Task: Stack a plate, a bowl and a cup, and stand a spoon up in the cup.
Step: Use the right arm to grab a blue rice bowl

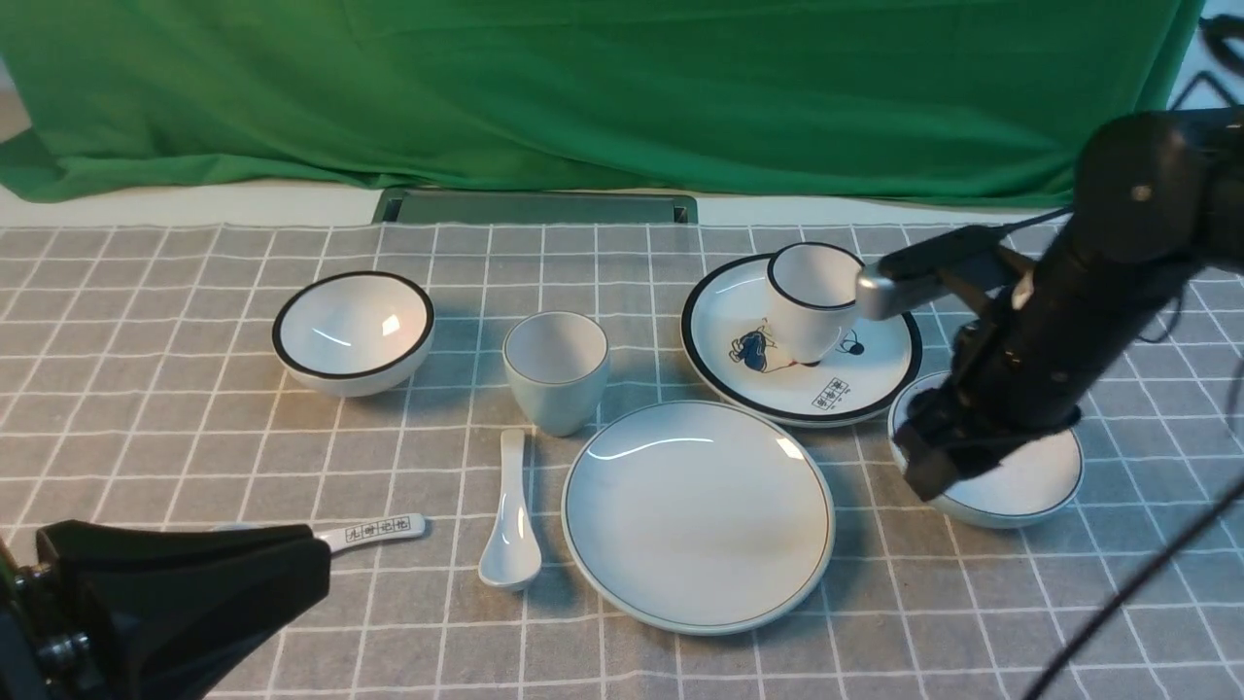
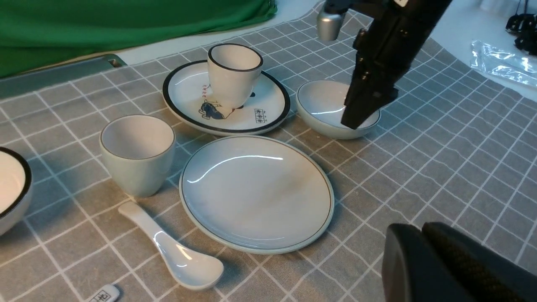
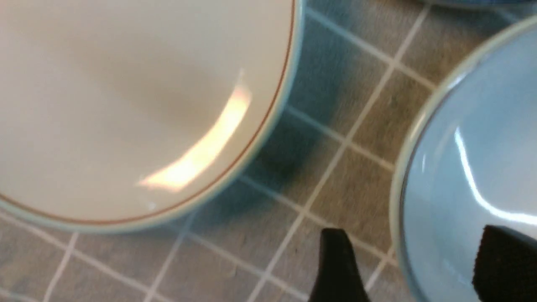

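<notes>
The plate (image 1: 698,515) lies at the table's front centre. The cup (image 1: 556,369) stands upright behind its left edge, and the spoon (image 1: 508,525) lies bowl-up to the plate's left. The bowl (image 1: 1035,481) sits right of the plate. My right gripper (image 1: 931,465) is open and coming down above the bowl's left rim. In the right wrist view the gripper (image 3: 411,235) has one finger above the bowl (image 3: 470,167) and one outside, beside the plate (image 3: 126,105). My left gripper (image 1: 316,569) is shut and empty at the front left, its fingers pressed together (image 2: 419,230).
A black-rimmed bowl (image 1: 353,331) sits at back left. A black-rimmed cup (image 1: 807,297) stands on a black-rimmed picture plate (image 1: 880,374) just behind my right gripper. A spoon with black characters (image 1: 374,531) lies by my left gripper. A green backdrop hangs behind.
</notes>
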